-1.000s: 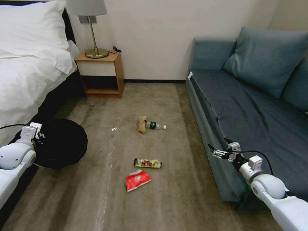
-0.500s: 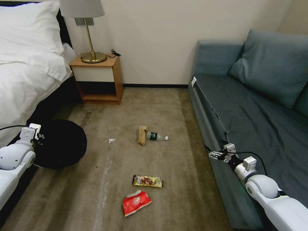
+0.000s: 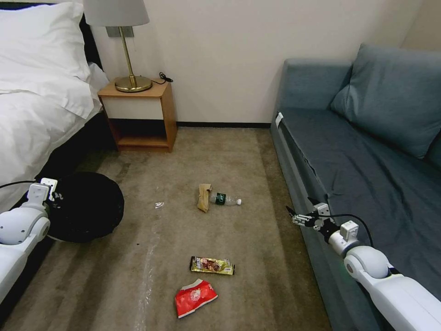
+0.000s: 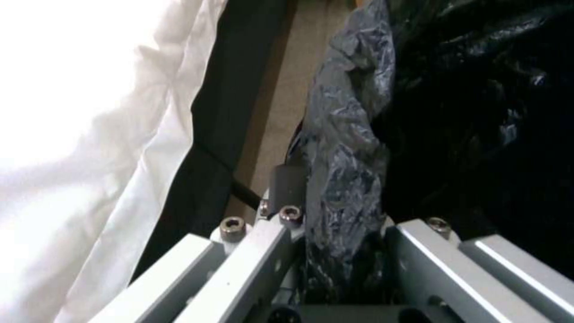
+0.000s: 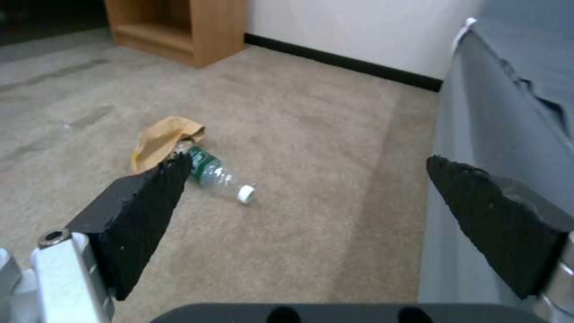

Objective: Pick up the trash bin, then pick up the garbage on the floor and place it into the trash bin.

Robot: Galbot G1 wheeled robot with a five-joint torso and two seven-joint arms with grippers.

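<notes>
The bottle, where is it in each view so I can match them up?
Head view: bottle lies on the carpet mid-floor, touching the tan wrapper.
Right wrist view: bottle lies beyond the open right gripper, cap toward the camera.
Left wrist view: not in it.
Shared landmark: the nightstand.

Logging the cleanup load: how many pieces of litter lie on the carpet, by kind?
Snack bags or wrappers: 2, the red snack bag and the yellow-brown wrapper
Paper wrappers: 1
Bottles: 1
Total: 4
</notes>
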